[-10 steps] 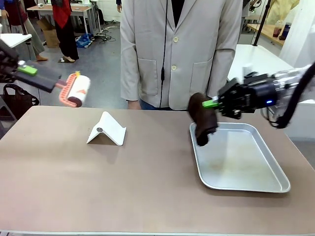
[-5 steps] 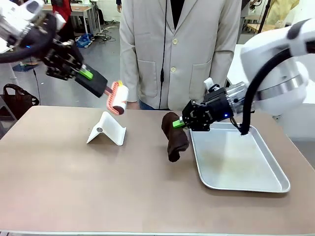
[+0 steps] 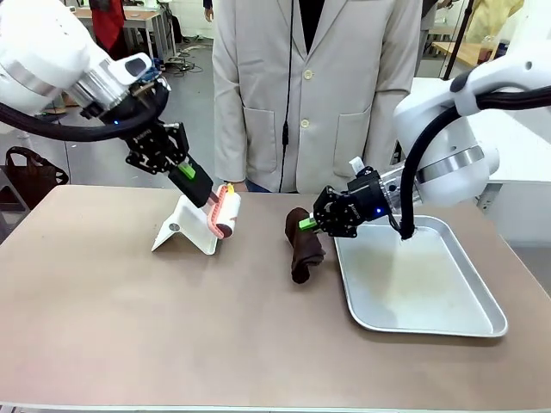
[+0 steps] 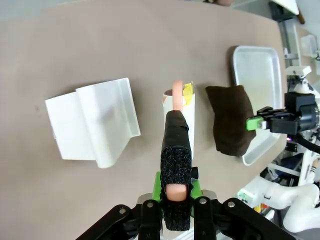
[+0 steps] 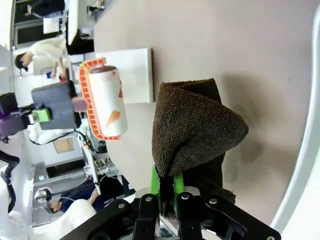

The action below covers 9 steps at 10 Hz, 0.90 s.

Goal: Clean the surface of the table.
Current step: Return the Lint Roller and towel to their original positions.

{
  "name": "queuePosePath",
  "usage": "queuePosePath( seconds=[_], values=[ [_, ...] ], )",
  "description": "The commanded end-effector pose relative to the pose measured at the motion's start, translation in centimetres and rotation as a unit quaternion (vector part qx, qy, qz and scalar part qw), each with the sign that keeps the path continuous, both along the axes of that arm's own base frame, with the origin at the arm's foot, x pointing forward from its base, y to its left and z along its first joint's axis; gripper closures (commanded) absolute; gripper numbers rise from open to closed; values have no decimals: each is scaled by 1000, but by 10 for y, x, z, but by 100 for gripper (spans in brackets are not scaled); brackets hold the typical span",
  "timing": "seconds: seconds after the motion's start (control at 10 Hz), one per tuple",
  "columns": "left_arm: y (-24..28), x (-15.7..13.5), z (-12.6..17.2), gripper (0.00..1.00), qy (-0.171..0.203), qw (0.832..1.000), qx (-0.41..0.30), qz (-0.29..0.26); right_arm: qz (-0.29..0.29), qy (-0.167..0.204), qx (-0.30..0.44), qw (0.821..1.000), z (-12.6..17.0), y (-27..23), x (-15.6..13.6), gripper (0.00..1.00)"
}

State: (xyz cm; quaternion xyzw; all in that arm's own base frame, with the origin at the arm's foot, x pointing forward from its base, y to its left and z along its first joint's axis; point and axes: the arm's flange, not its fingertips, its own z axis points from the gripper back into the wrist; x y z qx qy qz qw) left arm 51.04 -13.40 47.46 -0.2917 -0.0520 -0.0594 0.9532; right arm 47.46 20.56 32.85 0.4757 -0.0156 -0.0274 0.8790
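1. Left gripper [image 3: 186,171] clamped on lint roller [image 3: 225,212] handle; roller head low over the table [image 3: 129,327], just beside white stand [image 3: 189,226].
2. Right gripper [image 3: 309,223] pinching brown cloth [image 3: 303,243], which hangs onto the table beside metal tray [image 3: 482,323].
3. Person [image 3: 318,86] stands at the far edge.

The front camera sits raised above the table on the robot's side, facing across the table [image 3: 129,318] toward the standing person [image 3: 314,86]. Each wrist camera looks closely down its fingers, sharing the lint roller [image 4: 179,117], brown cloth [image 5: 192,132] and white stand [image 4: 92,122].
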Motion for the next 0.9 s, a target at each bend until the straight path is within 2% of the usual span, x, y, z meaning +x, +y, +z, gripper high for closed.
queuePosePath(
  seconds=[0.0, 0.1, 0.2, 0.4, 0.8],
  values=[
    [-4, 13, -1, 77, 7, 1000, 14, 24, -15, -10, 23, 1000, -5, 1, 9, 88],
    [-1, 16, -3, 77, 24, 999, -1, 24, -22, -10, 19, 1000, -6, -5, 11, 88],
    [-1, 7, -10, 77, 6, 1000, 5, 5, -6, 4, 2, 1000, -5, -4, 6, 88],
    [-1, 7, -10, 77, 6, 1000, 5, 5, -6, 4, 2, 1000, -5, -4, 6, 88],
    [4, 7, -24, 77, 17, 998, 20, 58, -35, -3, -12, 999, -16, 1, 8, 88]
  ],
)
